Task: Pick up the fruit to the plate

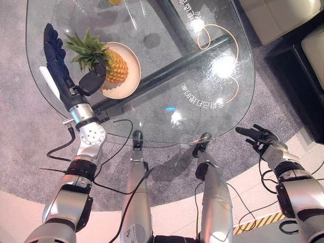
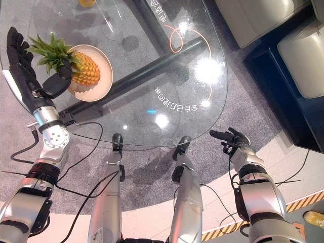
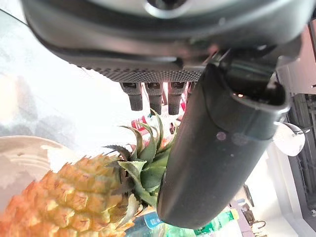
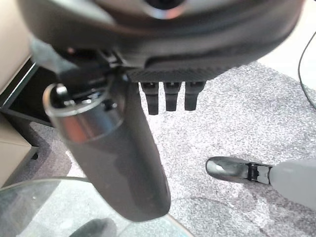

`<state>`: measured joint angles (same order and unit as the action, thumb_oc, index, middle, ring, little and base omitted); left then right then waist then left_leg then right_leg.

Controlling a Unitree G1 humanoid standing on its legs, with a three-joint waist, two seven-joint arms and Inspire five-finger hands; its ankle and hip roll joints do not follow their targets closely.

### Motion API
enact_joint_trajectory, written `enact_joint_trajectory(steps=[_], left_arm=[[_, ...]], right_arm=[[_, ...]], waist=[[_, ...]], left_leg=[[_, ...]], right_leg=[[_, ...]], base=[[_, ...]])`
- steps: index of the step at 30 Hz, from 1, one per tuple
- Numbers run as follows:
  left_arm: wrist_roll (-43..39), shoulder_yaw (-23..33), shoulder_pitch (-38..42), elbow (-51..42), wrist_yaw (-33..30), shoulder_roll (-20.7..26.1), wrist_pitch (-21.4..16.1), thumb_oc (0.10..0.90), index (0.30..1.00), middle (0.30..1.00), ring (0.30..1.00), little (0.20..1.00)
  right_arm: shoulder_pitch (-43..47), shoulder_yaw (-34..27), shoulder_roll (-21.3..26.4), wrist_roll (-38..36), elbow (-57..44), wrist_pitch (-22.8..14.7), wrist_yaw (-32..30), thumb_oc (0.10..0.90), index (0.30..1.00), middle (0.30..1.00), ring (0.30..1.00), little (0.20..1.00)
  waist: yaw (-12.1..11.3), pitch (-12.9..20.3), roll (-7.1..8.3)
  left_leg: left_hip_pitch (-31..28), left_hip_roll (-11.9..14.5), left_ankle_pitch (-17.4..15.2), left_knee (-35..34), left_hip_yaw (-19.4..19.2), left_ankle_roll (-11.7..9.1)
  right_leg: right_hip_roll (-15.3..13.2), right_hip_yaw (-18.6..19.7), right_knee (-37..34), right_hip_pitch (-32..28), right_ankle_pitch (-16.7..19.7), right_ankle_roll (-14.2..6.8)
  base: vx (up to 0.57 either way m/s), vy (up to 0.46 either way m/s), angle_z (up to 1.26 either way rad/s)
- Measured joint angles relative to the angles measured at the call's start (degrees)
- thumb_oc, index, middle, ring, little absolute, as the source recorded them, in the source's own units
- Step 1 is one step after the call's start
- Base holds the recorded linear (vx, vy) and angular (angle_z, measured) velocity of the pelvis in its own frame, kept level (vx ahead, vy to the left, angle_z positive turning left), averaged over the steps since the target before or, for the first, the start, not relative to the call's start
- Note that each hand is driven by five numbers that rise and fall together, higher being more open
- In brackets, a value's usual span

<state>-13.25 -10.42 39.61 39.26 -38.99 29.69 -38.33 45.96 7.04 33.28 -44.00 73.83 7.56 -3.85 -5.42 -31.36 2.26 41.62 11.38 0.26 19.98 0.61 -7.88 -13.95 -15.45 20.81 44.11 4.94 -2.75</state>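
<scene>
The left hand (image 1: pixel 61 71) has its thumb across the pineapple (image 1: pixel 114 66), hiding where leaves meet fruit and part of the plate (image 1: pixel 132 68) rim. At the top edge of the frame an orange object (image 1: pixel 116 1) on the worktop (image 1: pixel 202 101) is cut off, too little to identify.

I see a rounded clear glass tabletop (image 1: pixel 202 101) printed with white characters and thin orange loops, a dark crossbar frame showing through it, over a grey carpet (image 1: pixel 20 121). A round cream plate (image 1: pixel 129 76) sits on its near-left part, carrying a yellow pineapple (image 1: pixel 114 66) on its side, green crown leftward.
</scene>
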Motion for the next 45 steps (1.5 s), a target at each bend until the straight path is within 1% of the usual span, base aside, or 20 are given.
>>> enact_joint_trajectory(steps=[6,12,17,21,24,26,28,30,33,36,38,40,42,44,45], left_arm=[[-0.1,-0.1,-0.5,0.0,2.1,-0.1,0.0,0.8,0.9,0.9,0.9,0.9],[-0.3,-0.1,-1.9,-0.1,3.4,-0.1,0.0,0.8,0.9,0.9,0.9,0.9],[-0.4,-0.1,-3.6,-0.1,4.6,-0.1,0.0,0.8,0.9,0.9,0.9,0.9],[-0.4,0.1,-6.5,-0.6,4.6,-0.1,0.0,0.8,0.9,0.9,0.9,0.9],[-0.3,0.2,-8.2,-2.5,4.6,0.0,0.1,0.8,0.9,0.9,0.9,0.9],[-0.3,0.4,-8.5,-3.2,4.5,0.0,0.1,0.8,0.9,0.9,0.9,0.9],[-0.3,0.5,-8.6,-3.6,4.6,0.1,0.2,0.8,0.9,0.9,0.9,0.9],[-0.2,0.5,-8.9,-3.9,4.6,0.1,0.3,0.8,0.9,0.9,0.9,0.9],[-0.2,1.0,-9.5,-5.8,4.7,0.1,0.4,0.8,0.9,0.9,0.9,0.9],[-0.1,2.9,-12.1,-7.2,5.1,0.2,1.4,0.8,0.9,0.9,0.9,0.9],[-0.2,4.2,-14.3,-7.3,7.3,0.2,3.1,0.8,0.9,0.9,0.9,0.9],[-0.3,4.5,-17.3,-7.0,9.5,0.2,5.0,0.8,0.9,0.9,0.9,0.9],[-0.3,4.6,-20.4,-4.9,11.5,0.1,7.0,0.8,0.9,0.9,0.9,0.9],[-0.2,4.8,-23.5,-0.3,13.5,-0.4,9.4,0.8,0.9,0.9,0.9,0.9],[-0.3,5.0,-25.0,1.3,13.9,-1.1,10.7,0.8,0.9,0.9,0.9,0.9]], right_arm=[[-0.9,-0.1,0.0,0.0,0.1,0.1,0.0,0.8,0.9,0.9,0.9,0.9],[-1.2,-0.3,-0.1,-0.2,1.2,0.7,0.0,0.8,0.9,0.9,0.9,0.9],[-3.5,-0.5,-0.2,-0.5,1.7,0.9,0.1,0.8,0.9,0.9,0.9,0.9],[-5.7,-2.5,-1.7,-0.5,2.3,1.0,0.3,0.8,0.9,0.9,0.9,0.9],[-7.9,-2.9,-2.2,-0.5,2.4,1.2,0.5,0.8,0.9,0.9,0.9,0.9],[-9.5,-3.2,-2.3,-0.4,2.4,1.1,0.6,0.8,0.9,0.9,0.9,0.9],[-10.9,-4.8,-2.6,-0.2,2.8,1.2,0.8,0.8,0.9,0.9,0.9,0.9],[-12.1,-5.6,-2.8,0.1,3.5,1.3,1.0,0.8,0.9,0.9,0.9,0.9],[-14.4,-7.3,-3.0,0.3,3.5,1.3,1.3,0.8,0.9,0.9,0.9,0.9],[-17.1,-9.4,-3.7,1.4,3.4,1.3,1.5,0.8,0.9,0.9,0.9,0.9],[-19.3,-11.0,-4.6,4.0,3.4,1.2,2.4,0.8,0.9,0.9,0.9,0.9],[-22.7,-11.9,-4.9,7.4,3.5,1.2,3.4,0.8,0.9,0.9,0.9,0.9],[-25.6,-12.1,-4.9,10.5,3.8,1.3,3.7,0.8,0.9,0.9,0.9,0.9],[-29.0,-13.0,-5.2,13.7,3.9,1.3,4.0,0.8,0.9,0.9,0.9,0.9],[-30.5,-13.0,-5.3,15.0,3.9,1.3,4.3,0.8,0.9,0.9,0.9,0.9]], waist=[[-0.6,0.0,0.04],[-0.7,0.0,0.21],[-0.9,0.0,0.7],[-1.0,0.0,0.8],[-1.1,0.0,0.79],[-1.3,0.0,0.79],[-1.5,0.0,0.79],[-1.5,0.1,0.75],[-1.5,0.1,0.74],[-1.2,0.6,0.57],[-0.8,0.8,0.46],[-0.6,2.5,0.12],[-0.6,5.1,-0.36],[-0.3,8.6,-0.96],[-0.2,11.1,-1.08]], left_leg=[[-2.1,0.0,0.0,-0.2,0.1,0.1],[-3.2,0.0,0.0,-0.1,1.0,0.0],[-6.6,0.0,0.0,-1.7,1.1,0.0],[-11.6,0.2,0.0,-4.1,0.5,0.0],[-15.3,0.2,0.0,-6.1,-0.2,0.0],[-17.6,0.1,0.3,-7.2,-0.6,-0.3],[-20.6,0.1,0.5,-8.7,-1.5,-0.3],[-23.9,-0.1,0.6,-10.5,-1.9,-0.3],[-27.2,-0.3,0.8,-12.5,-2.3,-0.2],[-31.4,-0.8,0.8,-14.9,-3.2,-0.2],[-34.7,-1.1,0.9,-16.7,-3.5,-0.1],[-36.9,-1.4,0.9,-18.3,-3.8,-0.1],[-38.5,-1.7,0.9,-19.7,-4.4,-0.1],[-40.9,-1.8,0.9,-21.4,-4.9,-0.1],[-41.1,-1.9,0.9,-22.1,-5.1,-0.1]], right_leg=[[0.0,-0.1,-0.2,-2.3,-0.3,-0.4],[0.1,-1.0,-0.6,-4.4,-0.5,-0.5],[0.5,-1.5,-2.3,-8.0,-0.5,-0.7],[0.9,-1.5,-4.4,-12.6,-0.3,-1.1],[1.0,-1.4,-6.7,-16.1,0.0,-1.5],[1.3,-1.4,-8.3,-18.5,0.4,-1.9],[1.3,-1.4,-10.4,-21.4,1.2,-2.3],[1.4,-1.5,-12.2,-24.6,1.5,-2.7],[1.4,-1.7,-14.8,-28.2,2.0,-3.2],[1.5,-1.7,-17.6,-32.2,2.6,-3.9],[1.5,-2.0,-20.1,-35.7,3.2,-4.4],[1.2,-2.6,-21.8,-38.1,3.4,-4.8],[1.1,-2.7,-23.0,-39.4,3.6,-5.0],[0.9,-2.7,-24.7,-41.7,3.8,-5.4],[0.9,-2.8,-25.4,-41.9,3.9,-5.5]], base=[[0.0,0.0,0.0],[-0.01,-0.02,0.05],[0.0,-0.012,0.02],[0.02,0.006,-0.02],[0.04,0.029,-0.05],[0.05,0.038,-0.03],[0.06,0.051,-0.05],[0.08,0.046,-0.03],[0.11,0.055,0.01],[0.17,0.066,-0.04],[0.19,0.077,0.03],[0.17,0.095,0.04],[0.2,0.102,-0.02],[0.21,0.084,-0.03],[0.21,0.078,-0.02]])
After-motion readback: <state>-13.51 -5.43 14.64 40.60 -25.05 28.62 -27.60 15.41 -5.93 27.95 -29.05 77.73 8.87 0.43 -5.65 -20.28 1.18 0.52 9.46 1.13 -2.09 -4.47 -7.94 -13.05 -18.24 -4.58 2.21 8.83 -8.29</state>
